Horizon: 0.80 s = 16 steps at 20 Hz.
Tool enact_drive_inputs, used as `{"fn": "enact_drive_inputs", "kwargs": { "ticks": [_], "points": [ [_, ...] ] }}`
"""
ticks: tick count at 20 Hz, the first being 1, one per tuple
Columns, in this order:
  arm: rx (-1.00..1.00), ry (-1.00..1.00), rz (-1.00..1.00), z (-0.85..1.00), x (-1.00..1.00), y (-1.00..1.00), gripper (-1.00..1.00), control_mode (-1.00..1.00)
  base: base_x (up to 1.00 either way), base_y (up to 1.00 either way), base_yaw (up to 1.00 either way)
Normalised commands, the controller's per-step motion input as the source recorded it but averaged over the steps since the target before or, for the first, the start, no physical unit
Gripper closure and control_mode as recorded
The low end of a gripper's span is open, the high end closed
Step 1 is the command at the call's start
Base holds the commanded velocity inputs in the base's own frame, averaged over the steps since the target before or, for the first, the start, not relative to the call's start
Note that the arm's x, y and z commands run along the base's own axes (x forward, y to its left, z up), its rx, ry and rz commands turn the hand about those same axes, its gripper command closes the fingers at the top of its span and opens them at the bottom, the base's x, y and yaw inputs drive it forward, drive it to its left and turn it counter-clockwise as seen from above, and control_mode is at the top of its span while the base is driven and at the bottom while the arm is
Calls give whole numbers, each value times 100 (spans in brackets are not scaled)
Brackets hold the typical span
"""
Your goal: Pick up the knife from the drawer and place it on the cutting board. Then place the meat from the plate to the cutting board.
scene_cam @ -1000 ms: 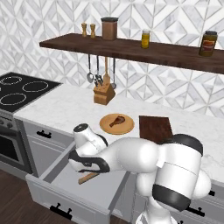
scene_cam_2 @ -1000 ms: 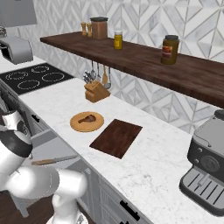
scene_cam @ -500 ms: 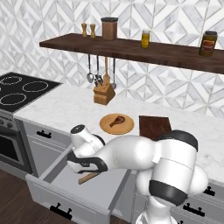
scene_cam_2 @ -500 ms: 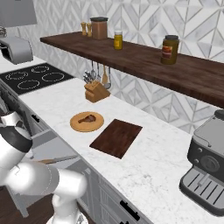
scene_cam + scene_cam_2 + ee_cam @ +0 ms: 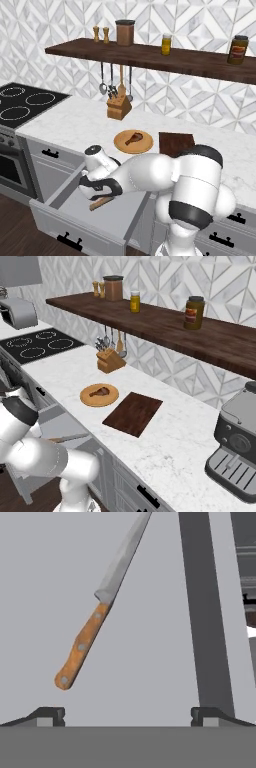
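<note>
Knife: the knife [image 5: 95,612] lies flat on the floor of the drawer [image 5: 80,215], wooden handle toward the tool and silver blade running away from it in the hand view. In the left base view its brown handle [image 5: 101,203] pokes out from under the tool.
Tool: the tool [image 5: 127,714] hangs over the drawer with its tips spread wide, one at each side of the hand view's lower edge. It holds nothing; the knife handle ends just ahead of the tip [image 5: 50,714] on that view's left and touches neither. In the left base view the tool [image 5: 97,187] is still well above the drawer floor and the knife.
Drawer: pulled well out from under the bench [image 5: 75,125], its grey front panel carrying a black bar handle [image 5: 69,241].
Plate: the round tan plate [image 5: 87,401] rests on the bench behind the drawer, just beside the cutting board [image 5: 133,413].
Meat: the meat [image 5: 101,391] lies on the plate, near its middle.
Cutting board: dark brown, flat on the bench, nothing on it.
Knife block: a wooden knife block [image 5: 119,108] stands by the wall, well behind the plate.
Shelf: a long dark wall shelf [image 5: 150,56] runs above, carrying jars.
</note>
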Motion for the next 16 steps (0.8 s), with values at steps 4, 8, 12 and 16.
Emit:
{"fn": "enact_drive_inputs", "kwargs": {
  "ticks": [4, 8, 12, 16],
  "points": [
    [3, -1, -1, -18, 17, 3, -100, -100, 0, 0, 0],
    [-3, 9, 0, -28, 15, 2, -100, -100, 0, 0, 0],
    [-6, 14, 0, -28, 19, 13, -100, -100, 0, 0, 0],
    [-8, 9, 0, -26, 27, 32, -100, -100, 0, 0, 0]
  ]
}}
